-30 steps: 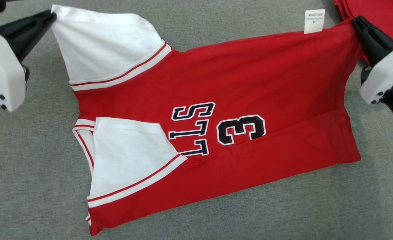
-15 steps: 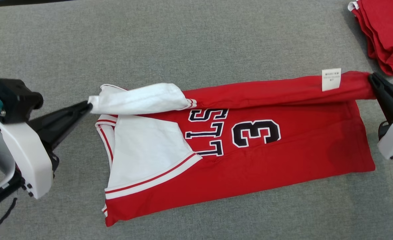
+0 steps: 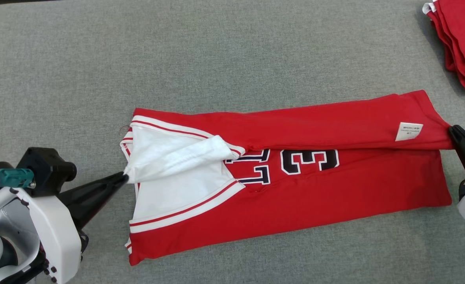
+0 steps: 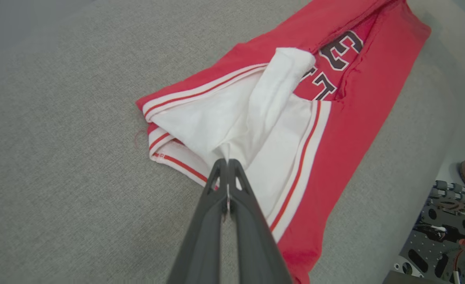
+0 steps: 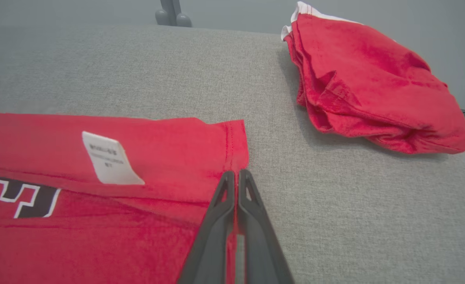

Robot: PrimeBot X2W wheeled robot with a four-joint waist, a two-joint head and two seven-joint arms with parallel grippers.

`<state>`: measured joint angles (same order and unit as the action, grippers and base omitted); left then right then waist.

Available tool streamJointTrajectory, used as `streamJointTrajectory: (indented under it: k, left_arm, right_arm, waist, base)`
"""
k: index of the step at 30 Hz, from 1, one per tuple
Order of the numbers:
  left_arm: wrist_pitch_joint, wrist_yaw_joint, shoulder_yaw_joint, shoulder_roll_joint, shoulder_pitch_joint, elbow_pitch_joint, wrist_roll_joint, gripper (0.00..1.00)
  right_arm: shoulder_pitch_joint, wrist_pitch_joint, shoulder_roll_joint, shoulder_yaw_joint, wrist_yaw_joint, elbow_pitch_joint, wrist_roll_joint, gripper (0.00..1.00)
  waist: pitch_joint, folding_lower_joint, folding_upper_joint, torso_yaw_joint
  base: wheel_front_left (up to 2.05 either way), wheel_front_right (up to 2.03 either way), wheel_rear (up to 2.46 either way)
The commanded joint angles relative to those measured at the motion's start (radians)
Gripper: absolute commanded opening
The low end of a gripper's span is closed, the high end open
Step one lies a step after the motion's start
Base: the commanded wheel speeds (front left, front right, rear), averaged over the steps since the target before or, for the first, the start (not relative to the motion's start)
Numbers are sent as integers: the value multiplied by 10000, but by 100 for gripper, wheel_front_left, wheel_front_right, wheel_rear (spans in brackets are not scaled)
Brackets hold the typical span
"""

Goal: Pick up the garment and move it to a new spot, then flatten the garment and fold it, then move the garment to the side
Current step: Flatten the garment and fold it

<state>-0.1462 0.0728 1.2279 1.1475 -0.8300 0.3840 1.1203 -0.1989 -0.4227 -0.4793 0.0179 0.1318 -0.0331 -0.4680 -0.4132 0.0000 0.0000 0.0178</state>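
The garment (image 3: 295,197) is a red jersey with white sleeves and dark lettering, lying lengthwise on the grey table (image 3: 216,59). Its far long edge is folded over toward me, with a white label (image 3: 408,131) showing near the right end. My left gripper (image 3: 124,177) is shut on the tip of the white sleeve (image 4: 256,110) at the garment's left end. At the right end my right gripper (image 3: 452,130) is shut on the red hem corner (image 5: 236,154). Part of the lettering is hidden under the folded flap.
A pile of folded red clothes (image 3: 459,43) sits at the table's far right corner, also seen as a red pile (image 5: 366,86) in the right wrist view. Grey cloth surface surrounds the garment. Robot hardware (image 4: 441,232) lies past the table edge.
Both grippers have carried the garment's far edge toward me and lower, folding it over the front so it covers part of the lettering. The head camera has also shifted.
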Motion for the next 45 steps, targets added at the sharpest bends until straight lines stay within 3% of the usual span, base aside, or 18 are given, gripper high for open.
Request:
streamJointTrajectory:
  k: [1, 11, 19, 20, 21, 22, 23, 27, 31, 34, 39, 42, 45]
  left_arm:
    - [41, 73, -15, 14, 78, 93, 61, 0]
    - [-63, 300, 70, 240, 469, 523, 357, 0]
    - [249, 584, 240, -519, 1014, -31, 54, 0]
    - [350, 642, 251, -634, 1088, -150, 11, 33]
    - [466, 728, 257, -788, 1182, -306, 13, 73]
    - [466, 728, 257, -788, 1182, -306, 13, 73]
    - [605, 816, 263, -923, 1267, -419, -81, 100]
    - [1650, 1437, 118, -1522, 1774, -874, -114, 100]
    - [3356, 2577, -245, -2191, 2583, -1358, -297, 100]
    - [4022, 3427, -910, -2855, 3400, -1728, -255, 100]
    - [4114, 4505, -2796, -4296, 4838, -2057, -2092, 100]
    - [4116, 4813, -3895, -5242, 5657, -2250, -3643, 100]
    - [4118, 4631, -4778, -6145, 6333, -2485, -4788, 100]
  right_arm:
    - [142, 43, 13, -77, -23, 49, 71, 0]
    - [273, 297, 162, -359, -23, 454, 412, 0]
    - [-48, 585, 573, -162, -23, 1060, 626, 0]
    - [-88, 659, 638, -180, -23, 1126, 608, 14]
    - [-127, 749, 701, -225, -23, 1217, 642, 65]
    - [-127, 749, 701, -225, -23, 1217, 642, 65]
    - [-141, 854, 771, -269, -23, 1314, 715, 100]
    - [163, 1494, 1092, -675, -23, 1410, 894, 100]
    - [1013, 2334, 1706, -1369, -21, 1206, 931, 100]
    - [1779, 2872, 2313, -1840, -20, 975, 664, 100]
    - [2337, 3727, 2984, -2309, -15, 919, -123, 100]
    - [1964, 3852, 3142, -2548, -14, 1310, -606, 100]
    - [1450, 3560, 3067, -2726, -15, 2142, -655, 100]
  waist:
    - [-7, 0, 0, -24]
    - [-74, 0, 0, -109]
    - [-189, 0, 0, -108]
    - [-187, 0, 0, -99]
    - [-173, 0, 0, -90]
    - [-173, 0, 0, -90]
    - [-146, 0, 0, -77]
    - [83, 0, 0, -40]
    - [431, 0, 0, -61]
    - [699, 0, 0, -144]
    - [1072, 0, 0, -428]
    - [1255, 0, 0, -653]
    - [1412, 0, 0, -928]
  base:
    - [0, 0, 0]
    - [0, 0, 0]
    - [0, 0, 0]
    - [0, 0, 0]
    - [0, 0, 0]
    - [0, 0, 0]
    - [0, 0, 0]
    - [0, 0, 0]
    - [0, 0, 0]
    - [0, 0, 0]
    - [0, 0, 0]
    - [0, 0, 0]
    - [0, 0, 0]
